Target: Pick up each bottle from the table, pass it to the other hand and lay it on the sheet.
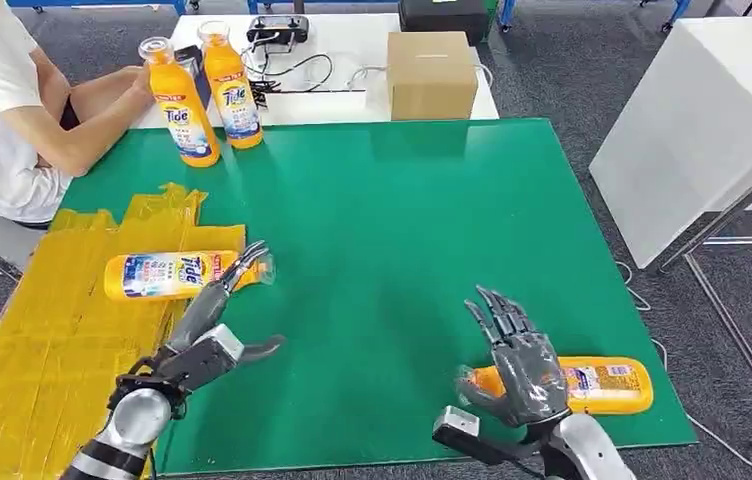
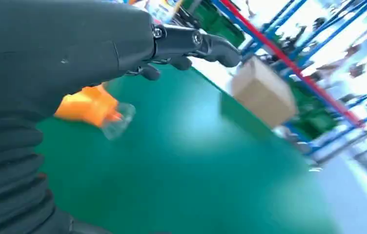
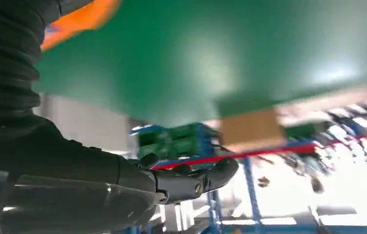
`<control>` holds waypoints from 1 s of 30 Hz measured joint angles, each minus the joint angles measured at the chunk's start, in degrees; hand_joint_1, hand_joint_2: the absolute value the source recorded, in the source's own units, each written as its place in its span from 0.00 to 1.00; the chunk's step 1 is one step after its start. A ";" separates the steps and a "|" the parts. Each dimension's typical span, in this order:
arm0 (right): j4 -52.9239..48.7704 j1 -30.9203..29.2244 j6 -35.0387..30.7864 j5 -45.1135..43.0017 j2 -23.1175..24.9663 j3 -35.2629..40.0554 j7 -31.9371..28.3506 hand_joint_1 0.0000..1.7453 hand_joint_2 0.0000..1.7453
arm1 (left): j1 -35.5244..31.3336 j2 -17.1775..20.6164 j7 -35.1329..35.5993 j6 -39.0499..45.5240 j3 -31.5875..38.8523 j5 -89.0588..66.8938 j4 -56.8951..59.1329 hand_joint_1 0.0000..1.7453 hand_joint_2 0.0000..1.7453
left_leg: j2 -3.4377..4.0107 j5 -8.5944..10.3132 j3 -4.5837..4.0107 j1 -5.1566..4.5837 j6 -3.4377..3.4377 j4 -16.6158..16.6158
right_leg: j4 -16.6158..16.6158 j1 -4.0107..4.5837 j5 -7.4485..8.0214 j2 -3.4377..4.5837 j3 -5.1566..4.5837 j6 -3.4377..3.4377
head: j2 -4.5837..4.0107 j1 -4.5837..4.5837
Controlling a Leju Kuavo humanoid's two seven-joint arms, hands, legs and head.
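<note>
Green table (image 1: 402, 220) — both hands bare, bottle (image 1: 167, 275) on sheet (image 1: 42, 340).

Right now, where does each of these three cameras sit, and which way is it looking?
Head view: high on the robot, looking down at the green table; both arms, left hand and right hand show.
Left wrist view: behind the left hand, facing across the table to a cardboard box.
Right wrist view: behind the right hand, turned over, facing blue shelving.
Shared: head and left wrist views both show the lying bottle on the yellow sheet.
</note>
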 measured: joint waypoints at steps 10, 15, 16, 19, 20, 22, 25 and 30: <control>-2.54 6.87 5.87 -6.56 -15.23 -8.96 2.22 0.00 1.00 | 4.70 -4.52 0.00 0.92 -0.18 2.35 -1.50 0.00 1.00 | 0.01 -0.06 0.04 -0.14 0.11 0.02 | -0.01 -0.13 0.01 0.00 0.02 0.03 | 0.00 0.02; -2.54 7.05 7.07 -6.19 -16.60 -10.77 2.88 0.00 1.00 | 4.93 -5.29 0.20 0.92 -0.68 2.75 -1.33 0.00 1.00 | 0.01 -0.05 0.07 -0.11 0.11 0.01 | 0.00 -0.10 0.01 0.00 0.03 0.03 | 0.00 0.00; -2.49 7.09 7.72 -6.08 -16.76 -11.08 3.55 0.00 1.00 | 5.03 -5.40 0.24 0.92 -0.74 2.83 -1.33 0.00 1.00 | 0.01 -0.05 0.07 -0.10 0.10 0.01 | 0.00 -0.08 0.01 0.00 0.04 0.03 | 0.00 0.00; -1.95 7.22 8.36 -5.60 -16.91 -11.96 4.69 0.00 1.00 | 5.37 -5.56 0.46 0.92 -0.94 3.45 -1.33 0.00 1.00 | 0.01 -0.06 0.06 -0.02 0.10 0.01 | 0.00 -0.02 0.01 0.00 0.03 0.03 | 0.00 0.02; -1.64 7.18 8.62 -5.42 -16.89 -12.09 4.69 0.00 1.00 | 5.46 -5.56 0.55 0.92 -0.98 3.69 -1.33 0.00 1.00 | 0.01 -0.06 0.06 -0.02 0.10 0.01 | 0.00 -0.02 0.01 0.00 0.03 0.03 | 0.00 0.00; -0.52 6.98 8.71 -5.03 -16.76 -12.09 4.67 0.00 1.00 | 5.59 -5.58 0.57 0.90 -1.05 4.15 -1.31 0.00 1.00 | 0.01 -0.06 0.05 -0.03 0.10 0.01 | 0.00 -0.01 0.00 0.00 0.03 0.03 | 0.00 0.02; 1.40 6.30 8.71 -4.59 -16.34 -11.73 4.54 0.00 1.00 | 5.75 -5.64 0.55 0.81 -1.29 4.93 -1.31 0.00 1.00 | 0.01 -0.06 0.04 -0.03 0.11 0.00 | 0.00 -0.01 -0.01 0.00 0.04 0.05 | 0.00 0.02; 5.63 4.43 8.90 -4.22 -15.53 -10.03 4.34 0.00 1.00 | 5.73 -5.66 0.53 0.72 -2.12 5.22 -1.31 0.00 1.00 | 0.01 -0.05 0.06 -0.03 0.11 0.01 | 0.00 -0.02 -0.01 0.00 0.07 0.05 | 0.00 0.00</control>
